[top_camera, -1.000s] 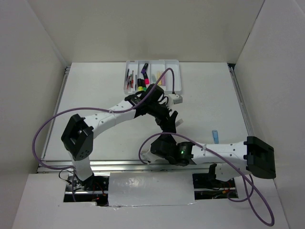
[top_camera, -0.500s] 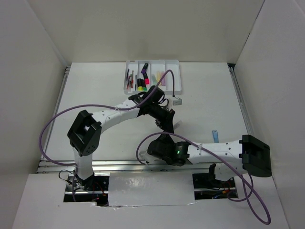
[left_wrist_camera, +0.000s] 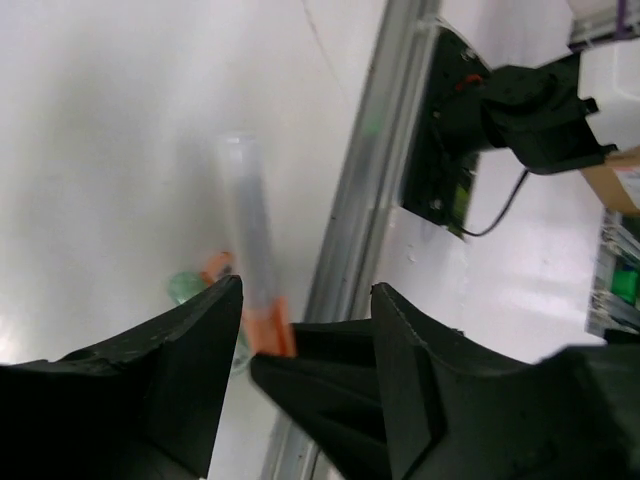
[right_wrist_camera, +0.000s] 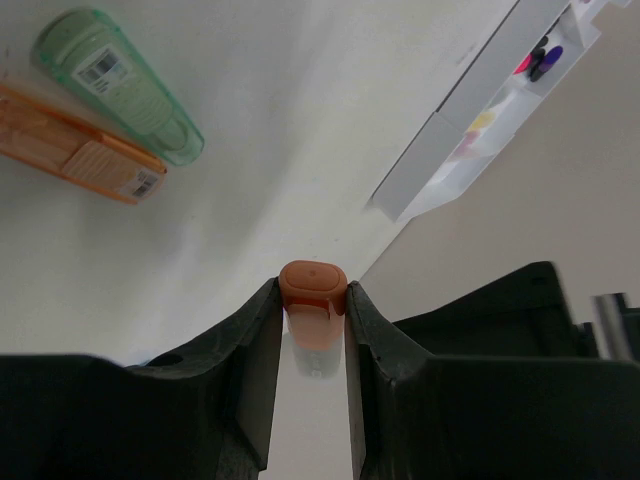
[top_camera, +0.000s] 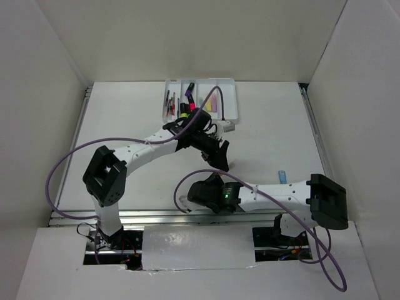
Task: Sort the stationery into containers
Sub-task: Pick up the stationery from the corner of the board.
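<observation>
My right gripper (right_wrist_camera: 312, 300) is shut on a marker with an orange cap (right_wrist_camera: 312, 285) and a pale translucent body, held end-on well above the table. A green marker (right_wrist_camera: 120, 85) and an orange marker (right_wrist_camera: 75, 145) lie side by side on the table beyond it. My left gripper (left_wrist_camera: 310, 290) is open and empty, hovering over the held marker (left_wrist_camera: 250, 250) and the right gripper's fingers. The white divided tray (top_camera: 228, 103) stands at the back, holding pens, highlighters and pastel markers. In the top view the left gripper (top_camera: 219, 156) is just above the right gripper (top_camera: 195, 187).
A small blue item (top_camera: 282, 177) lies on the table at the right. The metal rail (left_wrist_camera: 365, 200) of the table's near edge runs close by. White walls enclose the table on three sides. Purple cables loop over both arms.
My right arm has shifted left, its gripper still shut on the marker. My left arm has shifted a little, its gripper still over the right one.
</observation>
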`<state>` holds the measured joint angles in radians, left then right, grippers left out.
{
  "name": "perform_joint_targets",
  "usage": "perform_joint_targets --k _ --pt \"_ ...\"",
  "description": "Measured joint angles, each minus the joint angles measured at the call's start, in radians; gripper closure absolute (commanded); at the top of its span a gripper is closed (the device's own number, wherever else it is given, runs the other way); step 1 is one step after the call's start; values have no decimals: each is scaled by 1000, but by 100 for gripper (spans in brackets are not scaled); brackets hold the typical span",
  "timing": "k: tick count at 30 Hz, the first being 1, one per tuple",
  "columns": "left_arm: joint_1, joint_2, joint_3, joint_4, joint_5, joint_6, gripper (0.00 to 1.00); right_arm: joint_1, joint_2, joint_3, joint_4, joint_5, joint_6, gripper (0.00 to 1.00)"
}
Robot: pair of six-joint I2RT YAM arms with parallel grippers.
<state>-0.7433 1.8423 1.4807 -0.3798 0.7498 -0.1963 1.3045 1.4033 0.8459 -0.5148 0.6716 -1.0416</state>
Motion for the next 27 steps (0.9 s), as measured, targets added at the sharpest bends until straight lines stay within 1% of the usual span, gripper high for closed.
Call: perform_joint_targets --k 5,9,14,21,27 --pt "19 -21 31 -16 -94 34 30 9 0 2 -56 1 40 100" --pt "23 -18 53 -43 -143 61 30 9 0 3 -83 2 54 100" --pt "19 17 99 -92 -146 94 30 9 0 7 -86 3 58 100" --pt "-1 63 101 -149 -121 138 30 15 0 7 -84 16 53 100" --pt "-22 85 101 -169 -104 145 31 17 2 18 -84 25 45 100"
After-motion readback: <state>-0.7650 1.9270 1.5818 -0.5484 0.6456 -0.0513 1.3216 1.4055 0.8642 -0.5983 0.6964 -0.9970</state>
